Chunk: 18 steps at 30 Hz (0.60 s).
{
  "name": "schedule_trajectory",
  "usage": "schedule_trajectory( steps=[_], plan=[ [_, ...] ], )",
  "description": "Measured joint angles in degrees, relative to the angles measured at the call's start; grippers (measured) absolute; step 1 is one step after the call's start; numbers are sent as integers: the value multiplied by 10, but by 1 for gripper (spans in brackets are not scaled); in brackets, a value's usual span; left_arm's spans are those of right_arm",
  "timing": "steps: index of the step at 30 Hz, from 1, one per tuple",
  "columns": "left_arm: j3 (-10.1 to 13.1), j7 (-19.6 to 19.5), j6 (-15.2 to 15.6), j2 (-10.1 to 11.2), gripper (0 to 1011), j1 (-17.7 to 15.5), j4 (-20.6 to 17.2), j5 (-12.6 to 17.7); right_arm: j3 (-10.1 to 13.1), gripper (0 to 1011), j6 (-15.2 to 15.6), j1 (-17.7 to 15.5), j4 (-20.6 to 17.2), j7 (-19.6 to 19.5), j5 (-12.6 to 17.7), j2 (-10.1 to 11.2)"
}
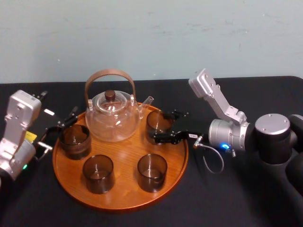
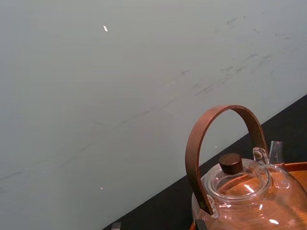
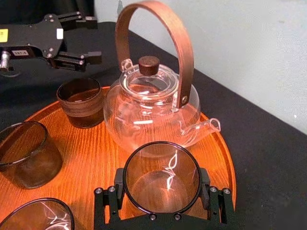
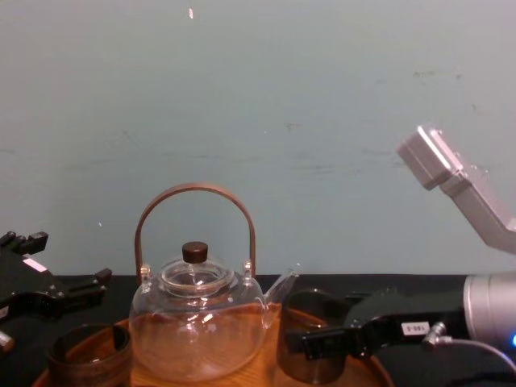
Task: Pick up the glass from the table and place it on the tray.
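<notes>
Nearest to the robot, the front rim of the round wooden tray [image 1: 120, 204], lying on the black table [image 1: 222, 203]. Just behind that rim, on the tray, a brown tumbler [image 1: 98, 174] on the left and a second brown tumbler [image 1: 152, 172] on the right, both upright and apart from each other. Farther back, over the right part of the tray, the glass [image 3: 162, 178], upright, with its base seemingly a little above the wood, near the right rim and just beside the spout of the clear teapot [image 1: 112, 117]. Around it, from the right side, the right gripper [image 1: 160, 126], with one black finger at each side of the glass and both closed against its wall, as far as visible in the right wrist view; nothing else in this grip. At about the same depth, on the left part of the tray, a brown cup with a dark rim [image 1: 74, 141], upright. Close beside this cup, at the left edge of the tray, the left gripper [image 3: 94, 38], with fingers spread wide, holding nothing and apart from the cup. At the back middle of the tray, the teapot itself, with arched brown handle and dark lid knob, between the cup and the glass, spout toward the right. Behind everything, the far strip of the black table and then a pale wall [image 1: 151, 38].
</notes>
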Motion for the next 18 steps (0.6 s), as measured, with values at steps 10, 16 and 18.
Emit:
schedule_trajectory(
  steps=[10,16,18],
  plan=[
    [0,0,0,0,1001,0,0,0,-2,904,-2,4,22,3,1,-6],
    [0,0,0,0,1001,0,0,0,-3,904,-2,4,31,2,0,-7],
    [0,0,0,0,1001,0,0,0,-3,904,-2,4,33,2,-1,-8]
  ],
)
